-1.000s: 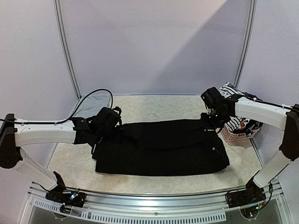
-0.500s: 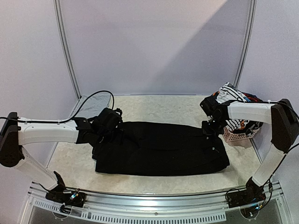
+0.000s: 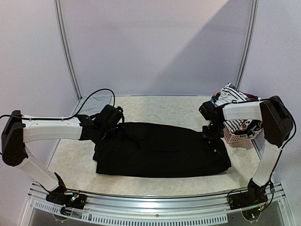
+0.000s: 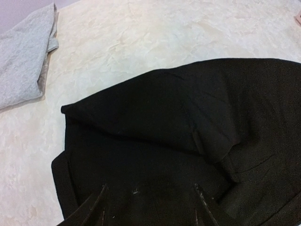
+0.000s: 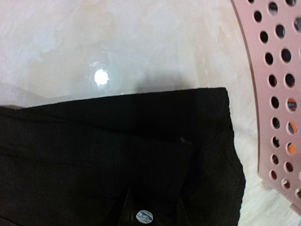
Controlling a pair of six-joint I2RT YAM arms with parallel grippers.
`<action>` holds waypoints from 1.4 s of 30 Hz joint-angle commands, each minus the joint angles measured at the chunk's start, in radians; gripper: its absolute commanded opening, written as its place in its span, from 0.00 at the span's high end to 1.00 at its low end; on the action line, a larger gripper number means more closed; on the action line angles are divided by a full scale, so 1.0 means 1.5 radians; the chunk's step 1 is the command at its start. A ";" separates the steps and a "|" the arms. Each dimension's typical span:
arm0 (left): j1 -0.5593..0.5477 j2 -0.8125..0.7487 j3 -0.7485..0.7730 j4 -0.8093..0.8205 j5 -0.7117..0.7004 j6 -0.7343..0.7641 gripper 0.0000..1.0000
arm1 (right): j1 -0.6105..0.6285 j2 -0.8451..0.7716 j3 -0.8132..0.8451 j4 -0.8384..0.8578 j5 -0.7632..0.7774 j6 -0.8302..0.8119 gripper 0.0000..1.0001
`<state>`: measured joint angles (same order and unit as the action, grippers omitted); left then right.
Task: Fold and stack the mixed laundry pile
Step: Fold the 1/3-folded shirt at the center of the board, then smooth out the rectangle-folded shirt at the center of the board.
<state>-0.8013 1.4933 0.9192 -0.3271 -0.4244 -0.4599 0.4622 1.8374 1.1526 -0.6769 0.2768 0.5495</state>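
Black trousers (image 3: 160, 148): lying spread across the middle of the table (image 3: 155, 108), long axis running left to right, already doubled leg on leg by the look of it.
Waist end: pointing right. The right wrist view is catching the button (image 5: 144, 216) and the waist edge, just beside the pink basket (image 3: 235, 137).
Left gripper (image 4: 150, 207): sitting over the bunched left end of the trousers, fingers standing apart, nothing visibly pinched between them.
Right gripper (image 3: 210, 132): hanging over the back right corner, at the waist. Its dark fingers are vanishing against the black cloth, but it is open fairly narrow.
Key relation: the garment is stretching between the two claws, so the cloth runs rightward from the left one and leftward from the right one. Each arm is nearest its own end.
Next move, my guess: folding across that long axis, one end carried over toward the other.
Rest of the pile: heaping in the basket with the striped piece (image 3: 233, 94) on top. The grey garment (image 4: 23, 56) is lying back left, apart from the trousers.
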 commanded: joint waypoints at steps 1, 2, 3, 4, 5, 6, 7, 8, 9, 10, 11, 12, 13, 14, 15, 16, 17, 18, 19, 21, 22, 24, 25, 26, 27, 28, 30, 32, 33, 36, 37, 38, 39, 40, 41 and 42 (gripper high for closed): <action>0.022 0.050 0.057 0.001 0.026 0.016 0.43 | -0.003 -0.001 0.029 -0.030 0.033 0.002 0.66; 0.027 0.060 0.066 0.001 0.031 0.018 0.43 | -0.004 -0.012 0.032 -0.036 0.033 0.003 0.65; 0.034 0.070 0.075 0.000 0.037 0.020 0.44 | -0.003 -0.022 0.035 -0.041 0.033 0.003 0.64; 0.041 0.079 0.083 0.000 0.046 0.023 0.44 | -0.004 -0.032 0.038 -0.046 0.032 0.002 0.62; 0.052 0.089 0.093 -0.001 0.055 0.024 0.45 | -0.004 -0.048 0.038 -0.051 0.031 0.002 0.61; 0.060 0.099 0.099 -0.002 0.063 0.028 0.46 | -0.003 -0.060 0.037 -0.055 0.028 0.002 0.60; 0.068 0.110 0.107 -0.004 0.071 0.031 0.47 | -0.002 -0.076 0.037 -0.059 0.027 0.003 0.59; 0.076 0.120 0.117 -0.005 0.078 0.036 0.48 | -0.001 -0.087 0.034 -0.063 0.025 0.002 0.59; 0.084 0.131 0.124 -0.004 0.084 0.040 0.49 | 0.004 -0.109 0.031 -0.065 0.026 0.003 0.58; 0.092 0.142 0.132 -0.005 0.092 0.046 0.51 | 0.010 -0.127 0.027 -0.066 0.027 0.005 0.58; 0.102 0.152 0.139 -0.007 0.102 0.052 0.54 | 0.020 -0.141 0.021 -0.062 0.027 0.008 0.57; 0.110 0.160 0.143 -0.005 0.109 0.056 0.55 | 0.032 -0.165 0.013 -0.052 0.024 0.013 0.56; 0.118 0.165 0.146 -0.003 0.116 0.059 0.56 | 0.049 -0.179 0.003 -0.035 0.015 0.017 0.56; 0.126 0.171 0.148 0.002 0.123 0.062 0.57 | 0.067 -0.197 -0.006 -0.011 -0.002 0.020 0.55; 0.132 0.176 0.152 0.007 0.132 0.067 0.58 | 0.086 -0.207 -0.015 0.016 -0.022 0.020 0.55; 0.140 0.181 0.157 0.009 0.139 0.071 0.58 | 0.105 -0.218 -0.024 0.048 -0.049 0.021 0.55; 0.146 0.190 0.165 0.008 0.146 0.075 0.59 | 0.123 -0.222 -0.028 0.083 -0.076 0.020 0.55; 0.151 0.197 0.172 0.009 0.152 0.080 0.60 | 0.140 -0.221 -0.029 0.113 -0.104 0.020 0.55; 0.156 0.205 0.180 0.012 0.159 0.085 0.60 | 0.156 -0.212 -0.027 0.148 -0.132 0.020 0.55; 0.166 0.225 0.199 0.012 0.170 0.091 0.61 | 0.185 -0.185 -0.008 0.198 -0.172 0.019 0.56; 0.171 0.236 0.211 0.008 0.176 0.093 0.62 | 0.198 -0.170 0.009 0.214 -0.197 0.017 0.56; 0.180 0.255 0.227 0.005 0.186 0.097 0.63 | 0.223 -0.112 0.051 0.240 -0.228 0.013 0.57; 0.184 0.264 0.235 -0.002 0.191 0.098 0.63 | 0.234 -0.091 0.073 0.254 -0.242 0.012 0.58; 0.187 0.273 0.242 -0.008 0.193 0.098 0.63 | 0.241 -0.052 0.098 0.263 -0.257 0.011 0.58; 0.190 0.281 0.245 -0.011 0.193 0.096 0.64 | 0.247 -0.028 0.120 0.270 -0.269 0.013 0.59; 0.193 0.287 0.243 -0.013 0.194 0.094 0.64 | 0.253 0.003 0.144 0.275 -0.279 0.016 0.60; 0.196 0.294 0.231 -0.008 0.197 0.091 0.65 | 0.262 0.060 0.182 0.291 -0.301 0.022 0.62; 0.199 0.297 0.212 -0.001 0.197 0.089 0.66 | 0.270 0.105 0.216 0.300 -0.324 0.029 0.63; 0.200 0.297 0.200 0.003 0.197 0.087 0.66 | 0.276 0.132 0.233 0.304 -0.333 0.029 0.63; 0.209 0.296 0.172 0.015 0.197 0.082 0.68 | 0.286 0.181 0.272 0.305 -0.352 0.026 0.63; 0.211 0.295 0.161 0.021 0.198 0.079 0.68 | 0.288 0.202 0.281 0.306 -0.358 0.025 0.63; 0.212 0.295 0.151 0.028 0.199 0.077 0.69 | 0.290 0.214 0.287 0.305 -0.361 0.024 0.63; 0.214 0.294 0.142 0.034 0.200 0.075 0.69 | 0.291 0.226 0.289 0.303 -0.365 0.025 0.64; 0.216 0.295 0.134 0.039 0.200 0.074 0.69 | 0.292 0.240 0.288 0.302 -0.368 0.024 0.64; 0.218 0.295 0.128 0.043 0.201 0.073 0.69 | 0.294 0.245 0.284 0.301 -0.369 0.023 0.64; 0.221 0.297 0.121 0.048 0.200 0.072 0.69 | 0.297 0.251 0.280 0.297 -0.367 0.022 0.65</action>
<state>-0.4946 1.9244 1.1400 -0.2996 -0.1360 -0.3408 0.8917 2.1590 1.5642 -0.2279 -0.2363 0.5854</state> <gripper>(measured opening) 0.310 0.360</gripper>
